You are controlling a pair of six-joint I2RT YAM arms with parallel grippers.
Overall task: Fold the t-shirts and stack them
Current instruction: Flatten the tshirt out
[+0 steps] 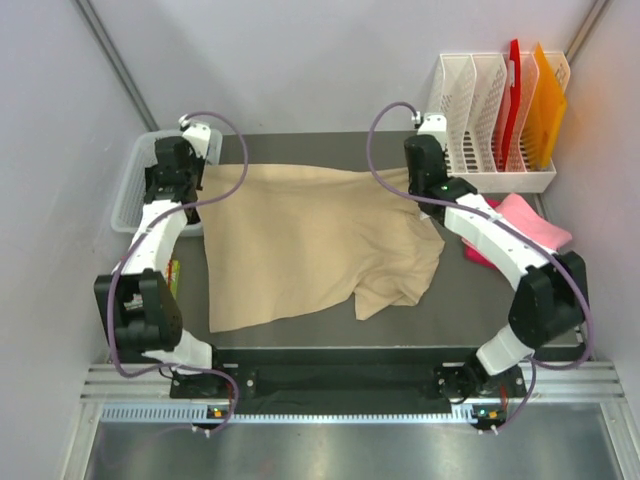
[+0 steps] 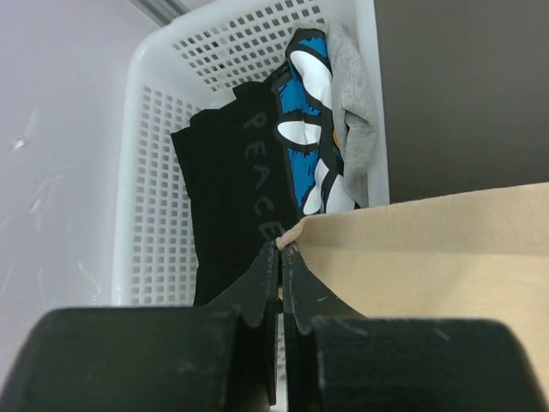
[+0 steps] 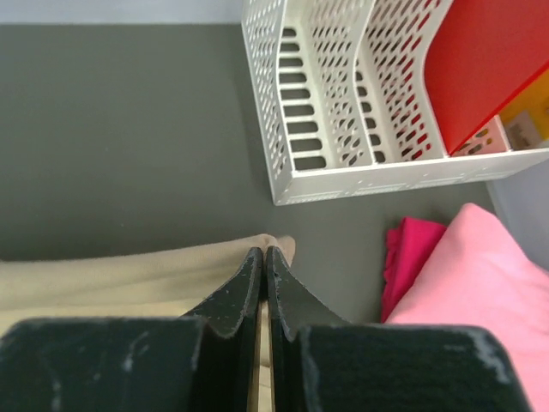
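A tan t-shirt [image 1: 300, 240] is held up by its far edge above the dark table, its right front part bunched and folded over. My left gripper [image 1: 196, 176] is shut on the shirt's far left corner [image 2: 292, 233], next to the white basket. My right gripper [image 1: 418, 183] is shut on the shirt's far right corner [image 3: 279, 246]. A folded pink t-shirt [image 1: 528, 222] lies on a darker pink one [image 3: 410, 257] at the right, under my right arm.
A white basket [image 2: 146, 172] at the far left holds black, blue-and-white and grey clothes. A white file rack [image 1: 490, 110] with red and orange folders stands at the back right, close to my right gripper.
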